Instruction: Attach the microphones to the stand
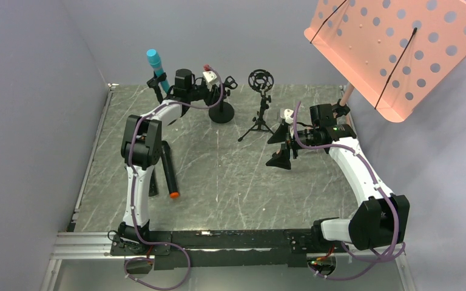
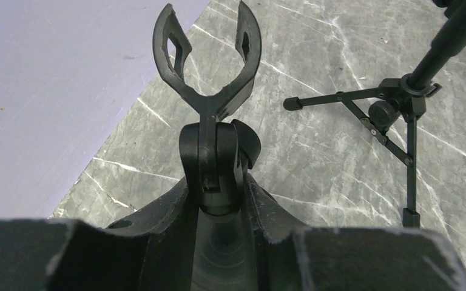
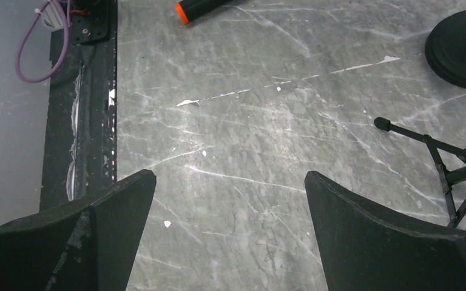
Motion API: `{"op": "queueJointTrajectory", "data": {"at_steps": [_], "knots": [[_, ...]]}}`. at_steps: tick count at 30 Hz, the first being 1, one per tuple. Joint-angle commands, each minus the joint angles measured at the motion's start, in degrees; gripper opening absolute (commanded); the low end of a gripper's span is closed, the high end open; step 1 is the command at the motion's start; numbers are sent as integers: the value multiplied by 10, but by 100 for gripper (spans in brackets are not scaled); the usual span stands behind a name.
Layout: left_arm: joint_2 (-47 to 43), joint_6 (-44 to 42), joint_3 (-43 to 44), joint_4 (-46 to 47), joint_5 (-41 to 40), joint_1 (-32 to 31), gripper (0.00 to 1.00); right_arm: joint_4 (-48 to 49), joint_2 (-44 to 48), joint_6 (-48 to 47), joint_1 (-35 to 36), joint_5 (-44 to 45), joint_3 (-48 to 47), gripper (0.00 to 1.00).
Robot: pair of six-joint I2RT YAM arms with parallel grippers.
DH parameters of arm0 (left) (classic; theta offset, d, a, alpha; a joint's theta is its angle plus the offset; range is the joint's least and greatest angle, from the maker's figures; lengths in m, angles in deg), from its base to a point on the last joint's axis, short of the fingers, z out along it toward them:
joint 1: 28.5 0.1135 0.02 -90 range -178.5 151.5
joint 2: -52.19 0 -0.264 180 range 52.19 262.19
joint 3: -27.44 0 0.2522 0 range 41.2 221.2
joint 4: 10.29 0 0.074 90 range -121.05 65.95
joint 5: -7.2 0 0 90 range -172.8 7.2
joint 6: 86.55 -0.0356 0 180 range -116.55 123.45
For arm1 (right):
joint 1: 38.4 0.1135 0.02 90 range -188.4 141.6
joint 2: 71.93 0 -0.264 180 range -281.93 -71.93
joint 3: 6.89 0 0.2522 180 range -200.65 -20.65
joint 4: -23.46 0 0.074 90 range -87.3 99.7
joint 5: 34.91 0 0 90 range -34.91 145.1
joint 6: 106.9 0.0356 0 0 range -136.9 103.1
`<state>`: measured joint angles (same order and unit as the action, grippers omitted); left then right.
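One mounted, it seems, with two left to do
Nearest, the orange-capped mic [image 1: 168, 170] lies flat on the bench [image 1: 230, 182] beside the left arm, well apart from both end effectors; the right end effector [image 3: 229, 176] hangs spread wide and empty over the bench; farther back the left end effector [image 2: 215, 188] looks clamped on the swivel of an empty mic clip [image 2: 209, 60]; beyond, the turquoise mic [image 1: 153, 60] stands tilted in its holder [image 1: 156, 82]; the mesh-headed mic is partly hidden under the left arm
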<state>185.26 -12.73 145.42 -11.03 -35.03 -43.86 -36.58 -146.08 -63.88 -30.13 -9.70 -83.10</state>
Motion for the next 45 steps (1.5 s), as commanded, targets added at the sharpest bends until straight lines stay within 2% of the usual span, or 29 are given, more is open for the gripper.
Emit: {"op": "queueJointTrajectory", "data": {"at_steps": [1,10,15,21,24,29,34,41,43,45], "knots": [[-82,2,-54,44,18,-2,0,4,7,-18,-4,-10,-20,100],[-253,69,-251,106,-17,-3,0,10,12,-15,-4,-10,-15,100],[-353,90,-366,103,-29,-14,0,10,10,-18,-4,-8,-13,100],[-501,76,-525,85,-37,-62,0,12,9,-21,-4,-6,-10,100],[-552,80,-569,80,-61,-100,0,10,4,-22,-4,-7,-10,100],[-596,125,-644,151,-106,-133,0,9,-1,-22,-3,-9,-11,100],[-599,145,-699,226,-131,-151,0,11,-4,-21,-3,-6,-10,100],[-593,98,-694,165,-172,-183,2,8,-6,-25,-4,-3,-10,100],[-593,102,-694,152,-179,-184,8,7,-8,-26,-4,-2,-9,100],[-595,116,-696,139,-199,-183,23,5,-9,-28,-4,-3,-11,100]]}}
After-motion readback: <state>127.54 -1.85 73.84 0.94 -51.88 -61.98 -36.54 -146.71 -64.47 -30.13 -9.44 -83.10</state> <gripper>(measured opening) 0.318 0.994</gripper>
